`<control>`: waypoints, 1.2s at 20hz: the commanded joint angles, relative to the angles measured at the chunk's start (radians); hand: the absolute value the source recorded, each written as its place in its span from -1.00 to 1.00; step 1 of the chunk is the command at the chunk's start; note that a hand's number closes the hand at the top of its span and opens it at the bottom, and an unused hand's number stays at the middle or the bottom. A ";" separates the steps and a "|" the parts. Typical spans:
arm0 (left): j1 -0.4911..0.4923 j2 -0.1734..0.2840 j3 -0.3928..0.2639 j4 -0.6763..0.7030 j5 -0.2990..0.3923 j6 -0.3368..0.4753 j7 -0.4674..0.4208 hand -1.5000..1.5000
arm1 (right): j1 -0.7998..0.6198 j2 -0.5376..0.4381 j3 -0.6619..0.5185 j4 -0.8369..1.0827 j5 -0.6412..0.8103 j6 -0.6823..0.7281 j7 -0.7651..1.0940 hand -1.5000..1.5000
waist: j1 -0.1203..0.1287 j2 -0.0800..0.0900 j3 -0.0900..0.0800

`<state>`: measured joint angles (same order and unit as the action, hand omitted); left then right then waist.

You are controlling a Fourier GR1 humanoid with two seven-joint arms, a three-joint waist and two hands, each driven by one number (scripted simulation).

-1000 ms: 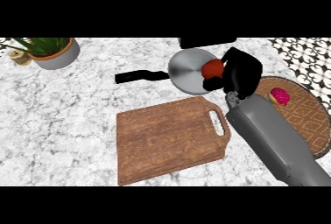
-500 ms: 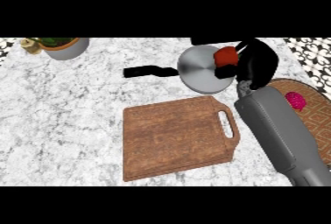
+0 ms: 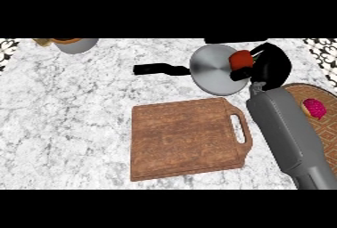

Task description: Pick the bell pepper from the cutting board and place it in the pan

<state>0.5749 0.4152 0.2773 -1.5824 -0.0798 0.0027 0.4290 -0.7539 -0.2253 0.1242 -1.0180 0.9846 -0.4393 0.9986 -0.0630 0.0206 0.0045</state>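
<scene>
My right hand (image 3: pixel 270 64) is curled round a red bell pepper (image 3: pixel 240 58) and holds it over the right part of the silver pan (image 3: pixel 212 71). The pan has a black handle (image 3: pixel 158 69) pointing left. The wooden cutting board (image 3: pixel 187 137) lies in front of the pan, with nothing on it. My grey right forearm (image 3: pixel 284 129) runs along the board's right side. My left hand does not show.
A brown woven mat (image 3: pixel 326 129) at the right edge carries a pink-topped pastry (image 3: pixel 314 108). A grey pot (image 3: pixel 76 43) stands at the far left of the marble counter (image 3: pixel 66 116).
My right hand has kept the pepper over the pan. The view has shifted, so the board, pan and pot sit more to the right in it.
</scene>
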 commanded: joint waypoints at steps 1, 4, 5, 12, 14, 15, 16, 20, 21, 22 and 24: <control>-0.266 -0.043 -0.048 -0.116 0.059 0.014 -0.122 0.00 | 0.003 0.014 -0.054 0.063 -0.023 -0.074 0.003 1.00 | -0.001 0.005 -0.005; -0.288 -0.042 -0.041 -0.129 0.057 0.007 -0.104 0.00 | -0.022 0.035 -0.098 0.085 -0.055 -0.121 -0.027 1.00 | 0.008 0.013 -0.002; -0.277 -0.037 -0.044 -0.135 0.047 -0.003 -0.116 0.00 | -0.003 0.050 -0.112 0.094 -0.066 -0.159 -0.042 1.00 | 0.015 0.015 0.000; -0.292 -0.068 -0.051 -0.119 0.022 -0.012 -0.121 0.00 | -0.008 0.086 -0.194 0.160 -0.154 -0.228 -0.153 -1.00 | 0.040 0.024 0.000; -0.319 -0.059 -0.046 -0.119 0.026 -0.027 -0.102 0.00 | -0.026 0.110 -0.198 0.171 -0.152 -0.261 -0.171 -1.00 | 0.036 0.027 0.000; -0.310 -0.055 -0.040 -0.129 0.026 -0.035 -0.107 0.00 | -0.029 0.095 -0.208 0.186 -0.156 -0.266 -0.193 -1.00 | 0.049 0.026 0.001; -0.322 -0.059 -0.044 -0.125 0.015 -0.030 -0.101 0.00 | -0.031 0.101 -0.215 0.182 -0.169 -0.279 -0.214 -1.00 | 0.036 0.026 0.001; -0.317 -0.067 -0.037 -0.120 0.015 -0.051 -0.110 0.00 | -0.046 0.103 -0.251 0.187 -0.174 -0.381 -0.277 -1.00 | 0.049 0.019 -0.001; -0.318 -0.080 -0.046 -0.118 0.001 -0.044 -0.113 0.00 | -0.048 0.106 -0.259 0.188 -0.175 -0.405 -0.292 -1.00 | 0.047 0.019 -0.001; -0.323 -0.071 -0.038 -0.115 -0.003 -0.048 -0.111 0.00 | -0.054 0.097 -0.268 0.193 -0.174 -0.423 -0.305 -1.00 | 0.045 0.020 -0.002; -0.314 -0.078 -0.034 -0.112 -0.002 -0.059 -0.117 0.00 | -0.063 0.086 -0.292 0.191 -0.181 -0.465 -0.336 -1.00 | 0.051 0.012 -0.002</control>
<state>0.4869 0.3861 0.2861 -1.5856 -0.1543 -0.0759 0.4232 -0.8013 -0.1333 -0.1337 -0.8333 0.8143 -0.7994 0.6986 0.0080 0.0426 0.0069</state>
